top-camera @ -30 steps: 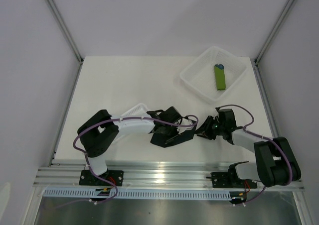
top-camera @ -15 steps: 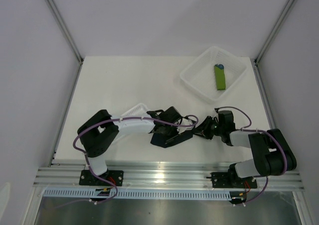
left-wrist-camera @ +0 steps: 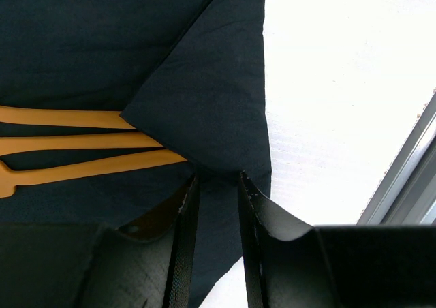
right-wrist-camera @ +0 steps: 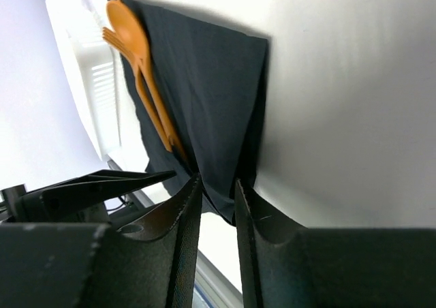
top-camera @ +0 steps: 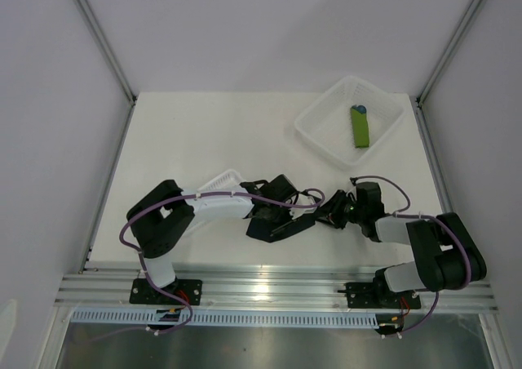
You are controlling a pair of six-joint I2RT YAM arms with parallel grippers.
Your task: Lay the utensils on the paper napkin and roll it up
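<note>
A green bundle [top-camera: 360, 128] lies in the white basket [top-camera: 330, 124] on the table [top-camera: 204, 140].

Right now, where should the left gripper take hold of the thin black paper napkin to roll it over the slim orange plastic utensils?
Probably the folded corner flap of the black paper napkin, at its doubled edge just ahead of the left gripper. Come in low from the handle end of the orange plastic utensils: the flap already covers those handles.
</note>
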